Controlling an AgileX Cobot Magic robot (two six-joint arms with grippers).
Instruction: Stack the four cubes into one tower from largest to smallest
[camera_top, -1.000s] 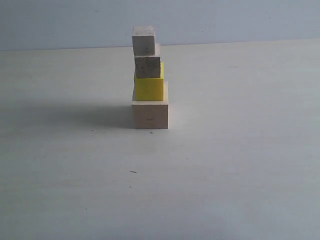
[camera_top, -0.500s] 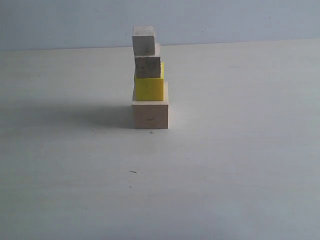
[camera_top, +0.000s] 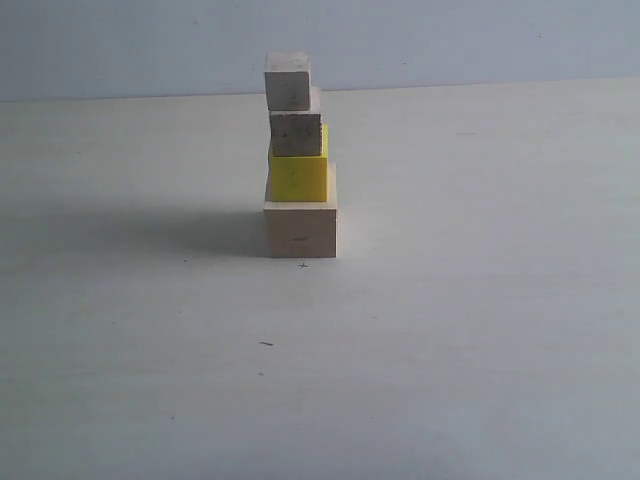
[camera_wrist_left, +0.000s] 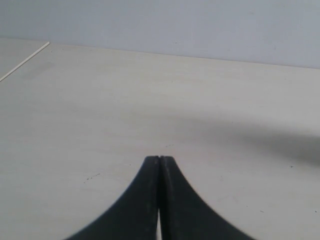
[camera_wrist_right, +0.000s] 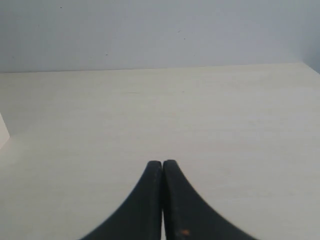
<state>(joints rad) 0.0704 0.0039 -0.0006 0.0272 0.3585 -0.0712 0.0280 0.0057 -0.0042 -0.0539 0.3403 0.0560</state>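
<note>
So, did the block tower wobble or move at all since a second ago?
No, nothing visibly changed. The tower stands on the table exactly as it did before.

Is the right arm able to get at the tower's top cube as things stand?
Probably yes: no arm or object crowds the top cube in the exterior view. But the right gripper is shut, so it must open first.
</note>
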